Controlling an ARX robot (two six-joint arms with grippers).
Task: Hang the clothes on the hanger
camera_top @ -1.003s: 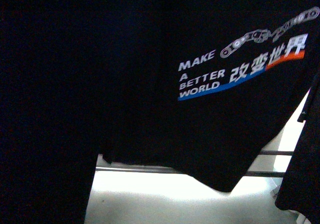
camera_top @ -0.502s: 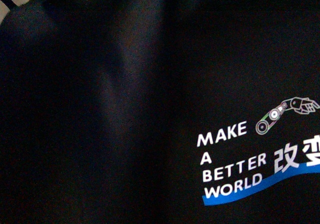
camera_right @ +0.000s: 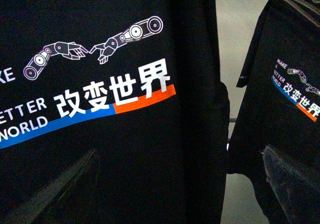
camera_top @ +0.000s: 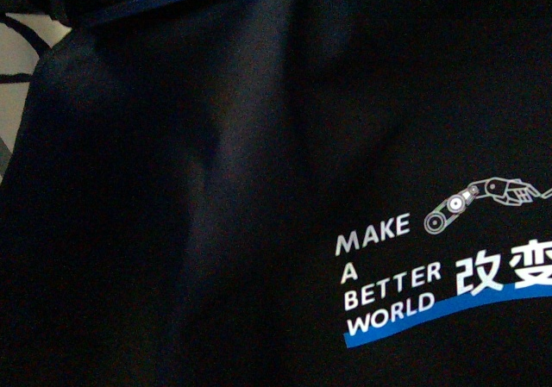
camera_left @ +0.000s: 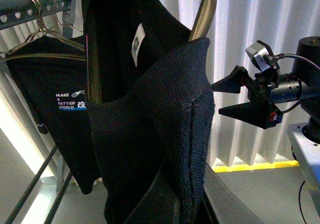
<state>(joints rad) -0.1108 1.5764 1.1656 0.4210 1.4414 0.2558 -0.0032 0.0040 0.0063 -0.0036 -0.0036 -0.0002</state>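
We see the black T-shirt [camera_top: 172,197] filling the front view, its print at 4 o'clock. Our right fingers [camera_left: 232,82] stand apart, holding nothing; the state of our left fingers we cannot tell.

White print on black shirts
The near black T-shirt [camera_top: 172,232] reads "MAKE A BETTER WORLD" beside "改变世界"; a second shirt [camera_right: 285,134] hanging farther off carries the same words.

The black T-shirt [camera_top: 216,189] fills the near front. A narrow clear gap parts it from a second hung shirt [camera_right: 280,134].
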